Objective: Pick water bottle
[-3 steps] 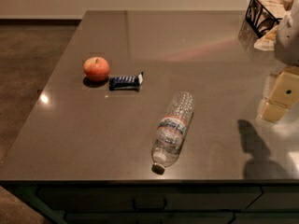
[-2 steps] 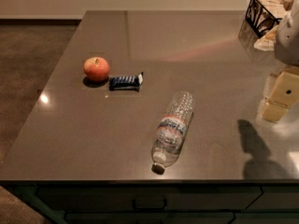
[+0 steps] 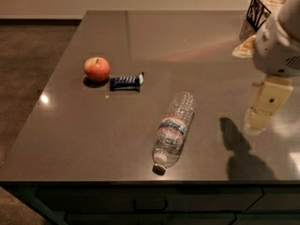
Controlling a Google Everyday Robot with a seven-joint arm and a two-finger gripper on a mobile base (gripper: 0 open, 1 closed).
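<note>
The water bottle (image 3: 174,128) lies on its side on the dark countertop (image 3: 140,41), near the front edge. Its white cap points toward the front edge, and a blue, white and red label band wraps its middle. My gripper (image 3: 263,110) hangs from the white arm at the right side, above the counter and to the right of the bottle, well apart from it. It holds nothing that I can see. Its shadow falls on the counter between it and the bottle.
A red apple (image 3: 97,69) sits at the left of the counter with a blue snack bar (image 3: 126,81) just right of it. A dark wire basket (image 3: 260,8) stands at the back right. Drawer fronts run below the front edge.
</note>
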